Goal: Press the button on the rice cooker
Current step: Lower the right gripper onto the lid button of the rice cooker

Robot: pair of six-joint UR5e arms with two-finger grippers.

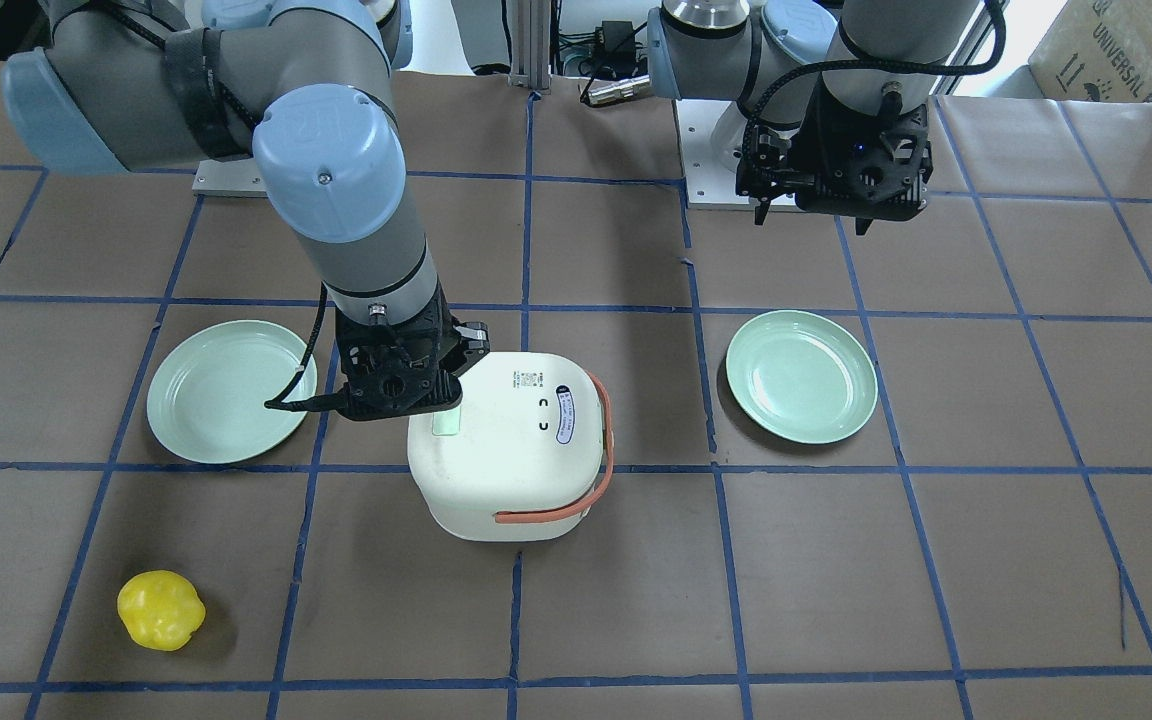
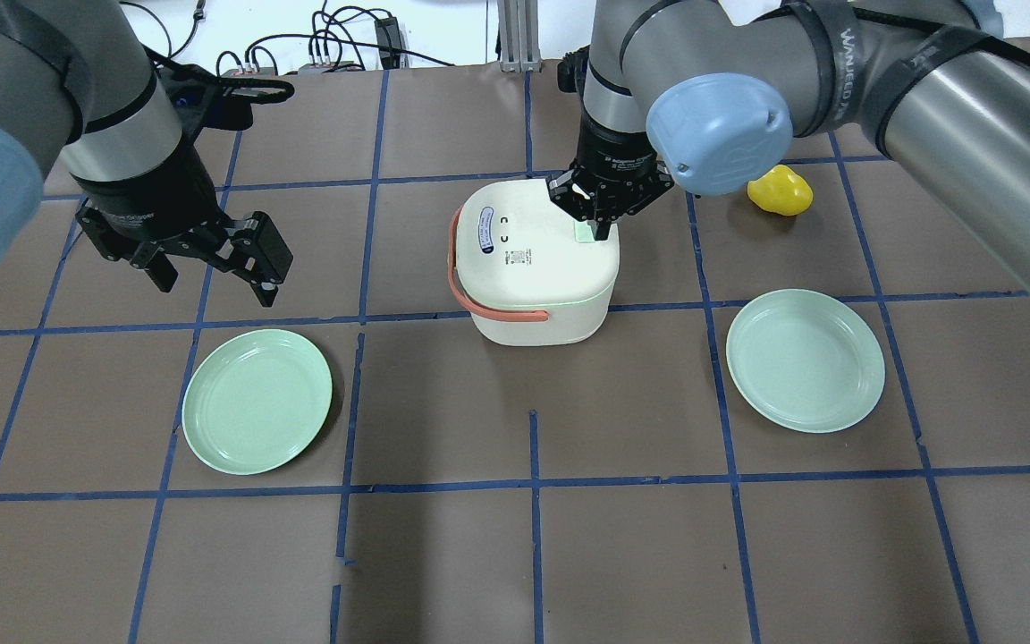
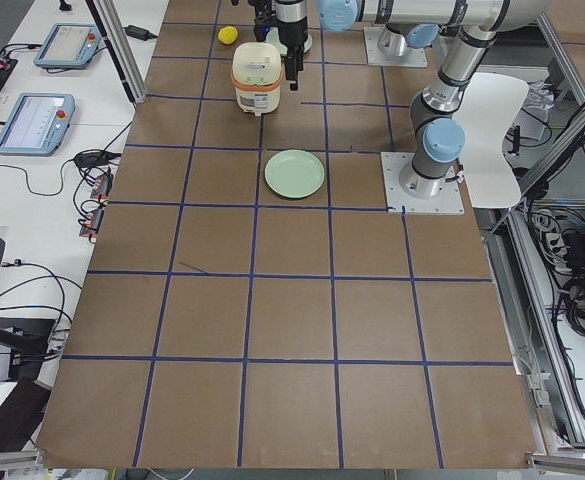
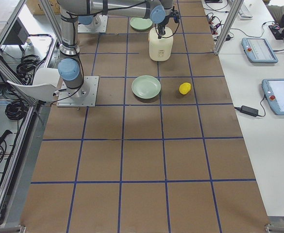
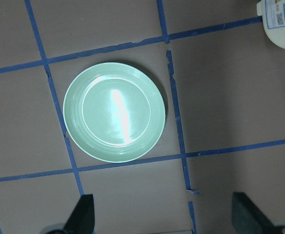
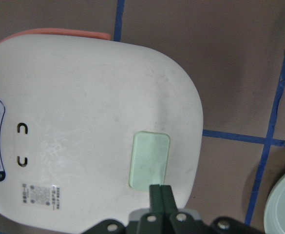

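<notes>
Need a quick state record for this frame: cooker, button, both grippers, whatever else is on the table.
rice cooker: upright, mid-table, orange handle down along its side
button: pale green, on the lid top
right gripper: shut, tips at the button's edge; contact unclear
left gripper: open, empty, off the table near the left plate
other: right plate empty; yellow object beyond the cooker, robot's right

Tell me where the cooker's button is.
In the overhead view, the pale green button sits atop the cooker, on its right side, beneath the right gripper.
</notes>
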